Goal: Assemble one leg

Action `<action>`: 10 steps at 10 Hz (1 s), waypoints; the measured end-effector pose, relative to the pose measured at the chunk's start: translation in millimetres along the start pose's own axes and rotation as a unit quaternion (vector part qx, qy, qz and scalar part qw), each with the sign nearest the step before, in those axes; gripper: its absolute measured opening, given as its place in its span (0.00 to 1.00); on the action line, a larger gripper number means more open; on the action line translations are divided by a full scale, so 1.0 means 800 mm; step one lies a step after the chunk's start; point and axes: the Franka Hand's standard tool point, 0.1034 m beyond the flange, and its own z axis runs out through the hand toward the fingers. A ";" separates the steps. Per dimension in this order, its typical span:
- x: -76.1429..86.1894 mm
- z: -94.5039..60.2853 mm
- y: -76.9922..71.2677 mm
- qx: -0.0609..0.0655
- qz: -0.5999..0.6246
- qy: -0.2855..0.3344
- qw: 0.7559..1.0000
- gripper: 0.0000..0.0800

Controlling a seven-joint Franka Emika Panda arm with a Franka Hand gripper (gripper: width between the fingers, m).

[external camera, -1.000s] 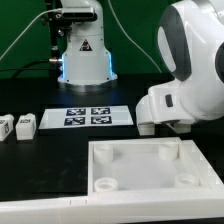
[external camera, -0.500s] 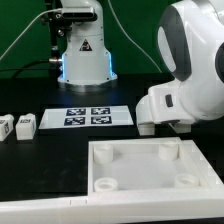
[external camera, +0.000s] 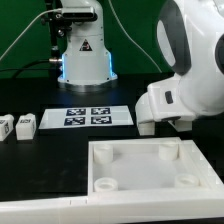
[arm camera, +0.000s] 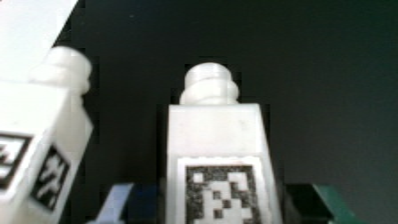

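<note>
You are holding the leg (arm camera: 221, 135) clenched in the pincer (arm camera: 219, 206), its long axis pointing straight ahead, peg outward.

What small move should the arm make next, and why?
Probably lift the leg clear: the fingers clasp its sides, a second leg sits close beside it, and the sockets of the white panel look empty.
</note>
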 end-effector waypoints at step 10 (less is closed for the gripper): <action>-0.059 -0.155 0.054 -0.014 -0.031 0.471 0.882 0.36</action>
